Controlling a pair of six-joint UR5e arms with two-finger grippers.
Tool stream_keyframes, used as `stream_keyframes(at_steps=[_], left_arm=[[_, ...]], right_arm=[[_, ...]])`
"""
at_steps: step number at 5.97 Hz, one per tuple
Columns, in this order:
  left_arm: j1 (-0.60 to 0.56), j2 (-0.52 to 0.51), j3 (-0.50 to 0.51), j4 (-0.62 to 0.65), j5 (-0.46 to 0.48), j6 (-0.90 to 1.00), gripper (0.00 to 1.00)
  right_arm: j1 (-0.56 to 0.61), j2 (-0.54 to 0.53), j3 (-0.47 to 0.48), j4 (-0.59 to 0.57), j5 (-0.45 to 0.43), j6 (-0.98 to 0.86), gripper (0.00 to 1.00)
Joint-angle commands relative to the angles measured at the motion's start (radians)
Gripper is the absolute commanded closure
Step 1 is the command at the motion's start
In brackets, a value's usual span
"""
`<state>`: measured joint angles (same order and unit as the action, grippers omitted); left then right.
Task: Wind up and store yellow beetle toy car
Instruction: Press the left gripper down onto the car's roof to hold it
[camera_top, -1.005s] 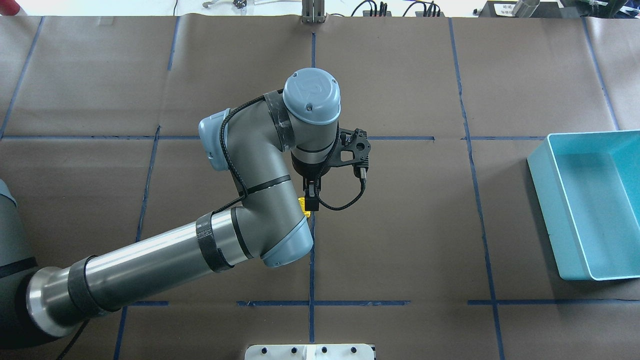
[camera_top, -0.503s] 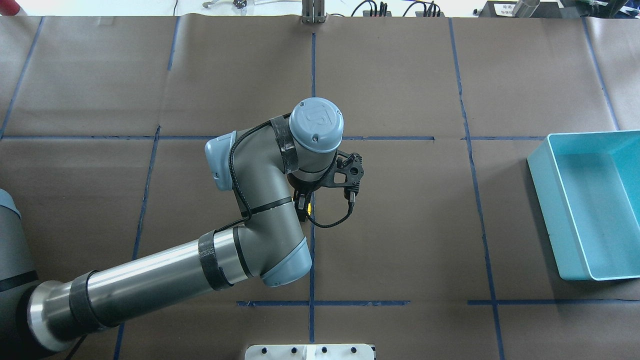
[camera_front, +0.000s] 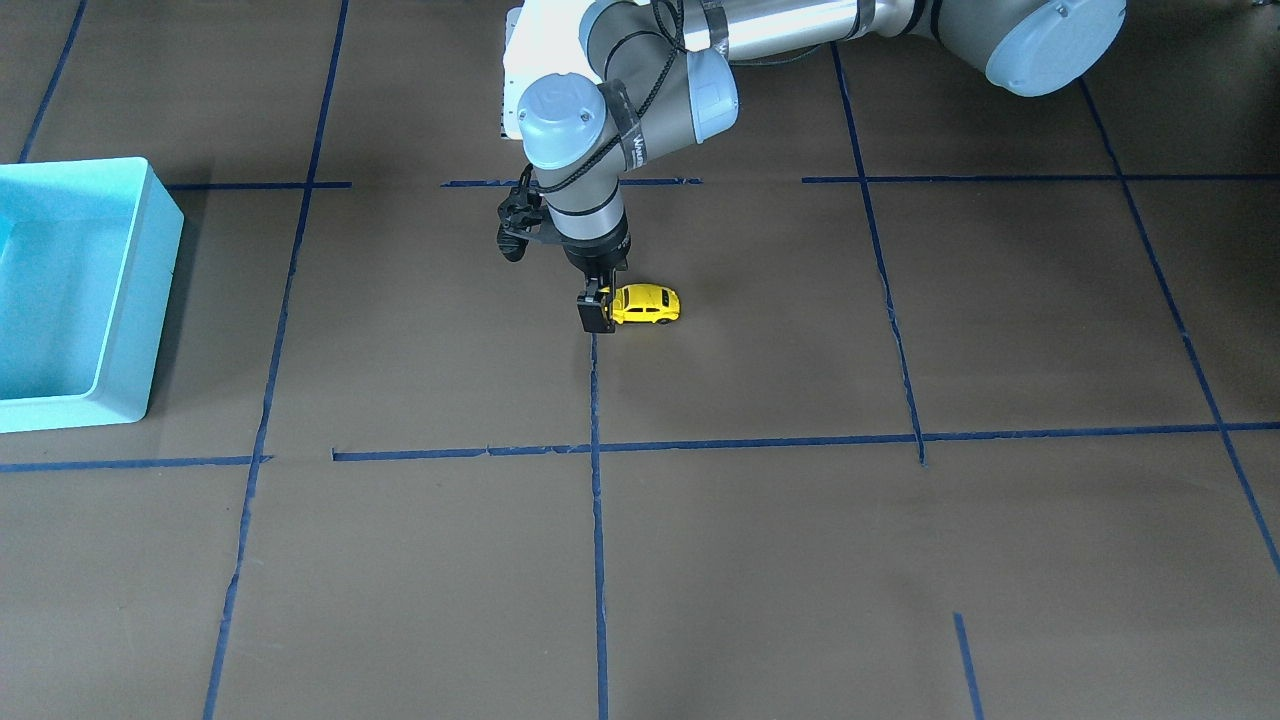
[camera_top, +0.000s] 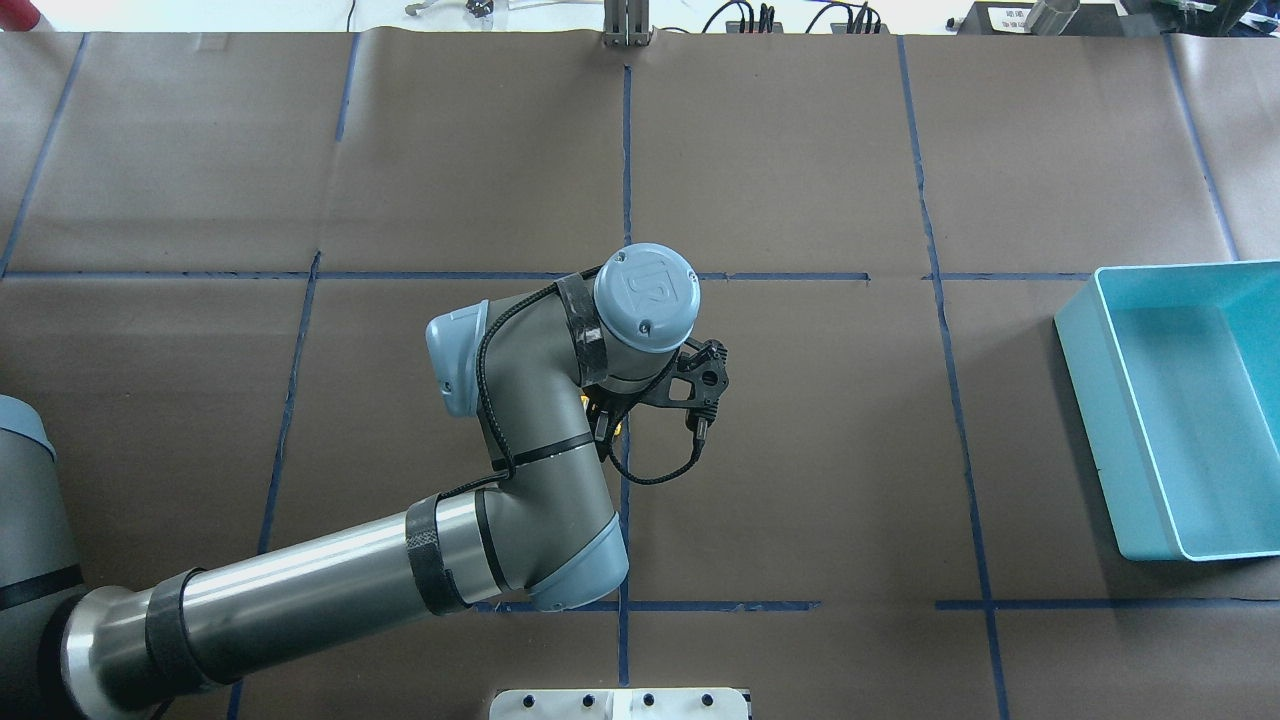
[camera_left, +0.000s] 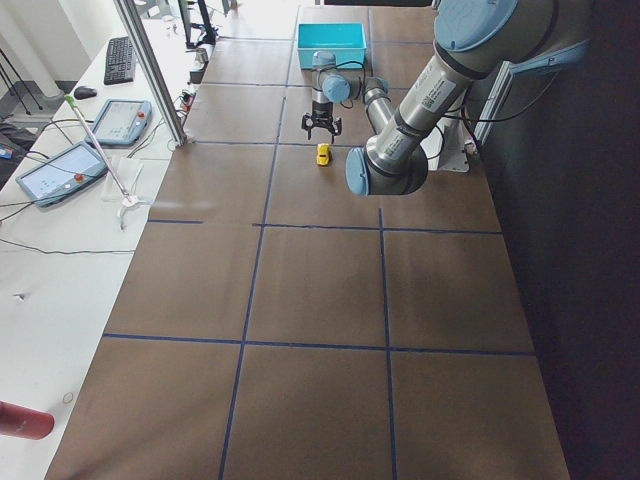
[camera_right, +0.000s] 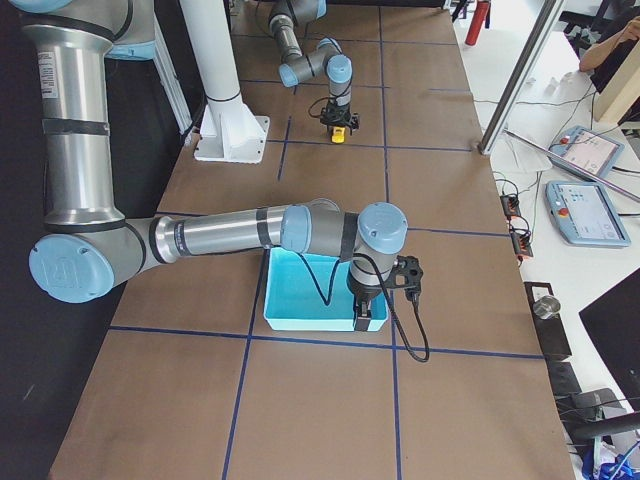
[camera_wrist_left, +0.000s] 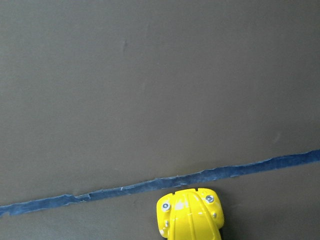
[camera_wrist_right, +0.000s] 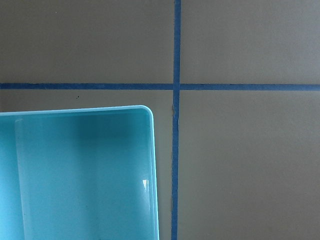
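The yellow beetle toy car (camera_front: 648, 304) stands on its wheels on the brown table, just beside a blue tape line. My left gripper (camera_front: 597, 312) points down over the car's end nearest that line. Its near finger stands against the car's side, and the gripper is wide open. The left wrist view shows only the car's headlight end (camera_wrist_left: 190, 216) at the bottom edge. In the overhead view a sliver of the car (camera_top: 617, 428) shows under the wrist. My right gripper (camera_right: 366, 318) hangs over a corner of the turquoise bin (camera_top: 1100, 400); its state cannot be told.
The turquoise bin (camera_front: 145, 300) stands far from the car at the table's right end and looks empty (camera_wrist_right: 75, 175). Blue tape lines cross the brown table cover. The robot's white base plate (camera_top: 620, 703) sits at the near edge. Tablets and cables lie beyond the far edge.
My left wrist has swung toward the robot and lower, standing more upright over the car. The car has stayed in place.
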<state>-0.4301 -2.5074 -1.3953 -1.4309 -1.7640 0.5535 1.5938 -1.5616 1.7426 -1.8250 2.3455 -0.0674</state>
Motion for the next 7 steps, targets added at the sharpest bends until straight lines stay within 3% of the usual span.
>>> stream_keyframes(at_steps=[1, 7], left_arm=[[0.017, 0.007, 0.004, -0.005, 0.015, -0.009, 0.0], [0.011, 0.024, 0.016, -0.06, 0.015, -0.006, 0.06]], right_arm=[[0.0, 0.0, 0.0, 0.0, 0.0, 0.0, 0.0], [0.0, 0.0, 0.0, 0.0, 0.0, 0.001, 0.0]])
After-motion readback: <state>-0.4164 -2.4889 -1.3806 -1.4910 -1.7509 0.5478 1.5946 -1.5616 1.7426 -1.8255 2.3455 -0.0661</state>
